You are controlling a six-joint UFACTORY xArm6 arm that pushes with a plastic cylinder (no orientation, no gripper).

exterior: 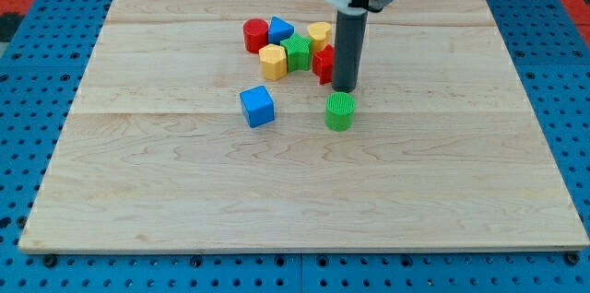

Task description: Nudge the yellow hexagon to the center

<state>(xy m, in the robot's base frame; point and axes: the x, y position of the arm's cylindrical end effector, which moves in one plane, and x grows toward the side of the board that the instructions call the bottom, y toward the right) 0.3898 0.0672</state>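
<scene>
The yellow hexagon (273, 61) sits in a cluster of blocks near the view's top middle of the wooden board (184, 192). It touches a green block (297, 53) on its right. My tip (345, 88) rests on the board at the cluster's right side, right of the hexagon, next to a red block (323, 62) and just above a green cylinder (339, 111).
The cluster also holds a red cylinder (255, 35), a blue block (280, 29) and a second yellow block (320, 33). A blue cube (257, 106) stands alone below the hexagon. A blue pegboard (37, 72) surrounds the board.
</scene>
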